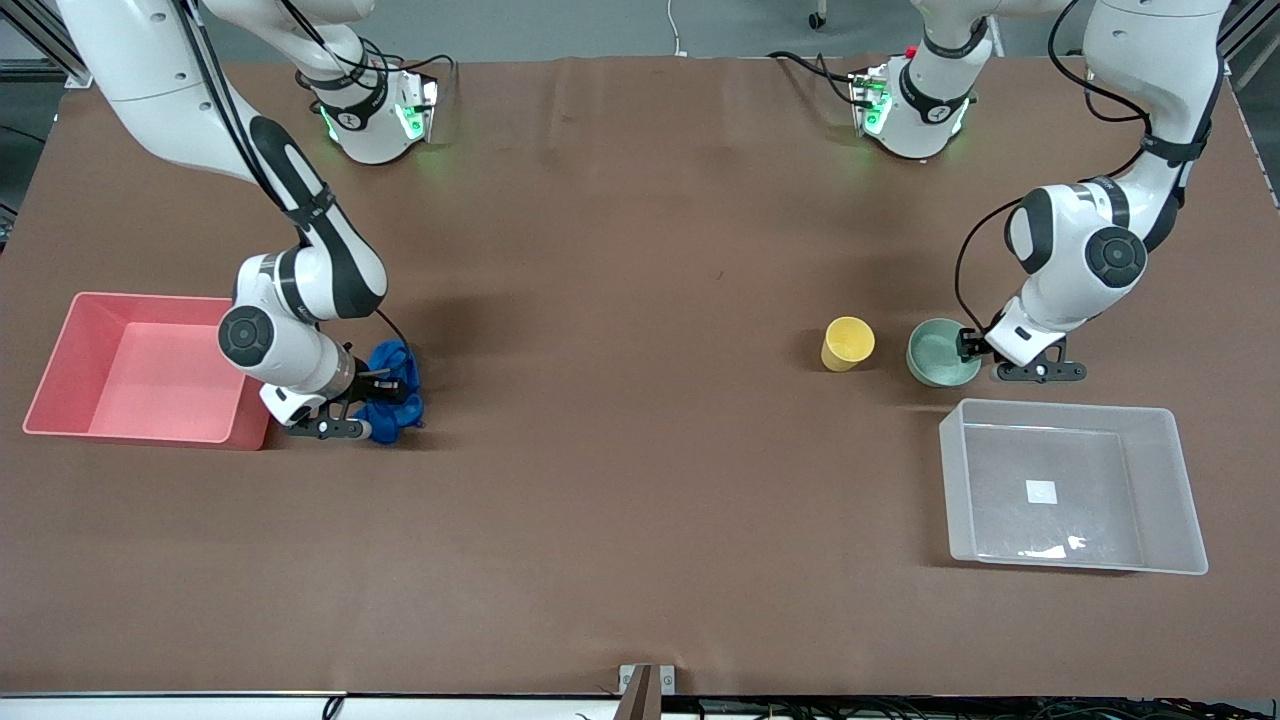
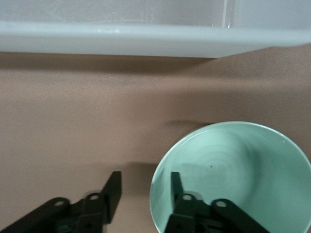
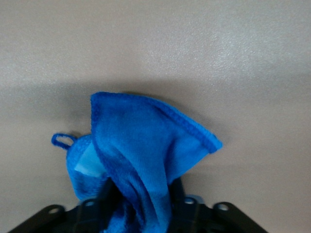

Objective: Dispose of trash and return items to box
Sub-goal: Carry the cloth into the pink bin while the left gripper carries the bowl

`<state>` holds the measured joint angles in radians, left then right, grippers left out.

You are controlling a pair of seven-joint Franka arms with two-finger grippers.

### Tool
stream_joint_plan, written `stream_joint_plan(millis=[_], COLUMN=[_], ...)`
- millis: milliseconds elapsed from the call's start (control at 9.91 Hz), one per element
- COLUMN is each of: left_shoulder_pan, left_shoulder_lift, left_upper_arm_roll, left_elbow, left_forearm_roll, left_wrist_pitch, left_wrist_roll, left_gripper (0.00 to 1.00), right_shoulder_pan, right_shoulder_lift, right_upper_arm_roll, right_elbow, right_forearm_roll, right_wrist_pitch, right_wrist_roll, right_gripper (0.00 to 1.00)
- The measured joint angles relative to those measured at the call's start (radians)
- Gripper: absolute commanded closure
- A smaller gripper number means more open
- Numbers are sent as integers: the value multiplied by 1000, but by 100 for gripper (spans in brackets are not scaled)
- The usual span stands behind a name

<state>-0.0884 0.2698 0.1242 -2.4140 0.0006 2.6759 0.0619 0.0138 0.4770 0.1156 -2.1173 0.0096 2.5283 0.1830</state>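
1. The crumpled bright blue cloth (image 1: 393, 392), beside the pink bin (image 1: 60, 354), is clamped by the right gripper (image 1: 385, 400).
2. The mint bowl's (image 1: 938, 354) rim is straddled by the left gripper's (image 1: 968, 345) parted fingers (image 2: 176, 187), near the yellow cup (image 1: 847, 343) and clear box (image 1: 1180, 490).

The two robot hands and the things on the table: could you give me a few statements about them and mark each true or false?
1. The right hand is at the blue cloth, with cloth between its fingers. True.
2. The blue cloth already lies in the pink bin. False: it is on the table beside the bin.
3. The left hand has one finger inside the green bowl and one outside its rim. True.
4. The yellow cup stands in the clear tub. False: it stands on the table beside the green bowl.
5. The clear tub is nearer to the front camera than the green bowl. True.
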Motion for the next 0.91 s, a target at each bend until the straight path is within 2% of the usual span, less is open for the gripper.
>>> stream_joint_plan(millis=[202,404,606,706,807,908], left_shoulder_pan=[-1,-7,-9,-9,-9,-9], left_shoulder_lift=[3,-46,-160,-216,-241,-223], left_upper_arm_roll=[-3,-7,-6,-3,-1,0], left_elbow=[2,18,55,97,169,258], left_forearm_roll=[0,0,0,0,0,0], left_wrist_pitch=[0,-20,-175,-269,-353,-405], left_wrist_roll=[0,1,1,1,1,1], left_gripper=[100,100,100,100,100,100], right_shoulder_pan=[0,-2,-37,-52,-59,-65], right_shoulder_lift=[-9,-70,-186,-246,-284,-290], right_upper_arm_roll=[22,45,29,-14,-86,-178], right_elbow=[15,114,240,266,265,263], right_forearm_roll=[0,0,-2,-4,-7,-10], right_wrist_pitch=[-34,-285,-561,-629,-648,-644], right_wrist_roll=[76,122,103,52,-37,-164], right_gripper=[99,99,99,99,99,99])
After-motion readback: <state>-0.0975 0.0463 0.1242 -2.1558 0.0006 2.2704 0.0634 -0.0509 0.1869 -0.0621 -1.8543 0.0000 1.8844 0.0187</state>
